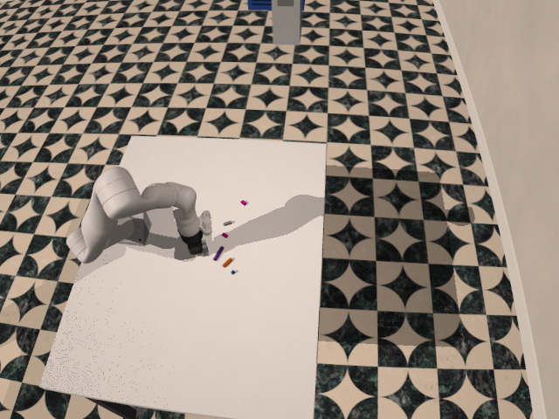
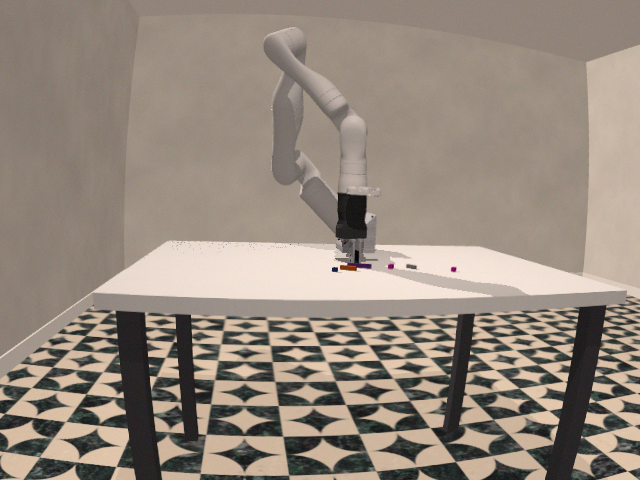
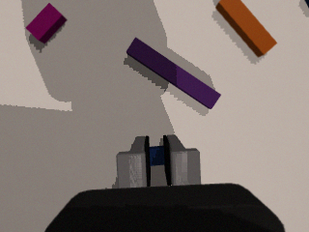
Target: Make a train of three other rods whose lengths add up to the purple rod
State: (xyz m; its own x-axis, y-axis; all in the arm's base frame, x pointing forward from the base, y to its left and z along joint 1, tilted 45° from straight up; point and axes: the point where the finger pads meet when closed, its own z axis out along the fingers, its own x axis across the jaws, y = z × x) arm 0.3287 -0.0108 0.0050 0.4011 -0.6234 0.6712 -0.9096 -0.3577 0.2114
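Note:
My gripper (image 3: 156,153) is shut on a small blue rod (image 3: 156,156), low at the table top. Just ahead of the fingers lies the purple rod (image 3: 173,72), flat and slanted. An orange rod (image 3: 246,26) lies beyond it at the upper right and a magenta rod (image 3: 45,21) at the upper left. In the top view the gripper (image 1: 203,251) stands left of the purple rod (image 1: 218,253). The orange rod (image 1: 228,262) and a second blue rod (image 1: 233,271) lie below it, in a loose row.
A magenta rod (image 1: 224,235), a grey rod (image 1: 228,223) and another magenta rod (image 1: 244,202) lie further back on the white table. The arm's base (image 1: 103,211) stands at the table's left side. The table's right edge is far from the rods.

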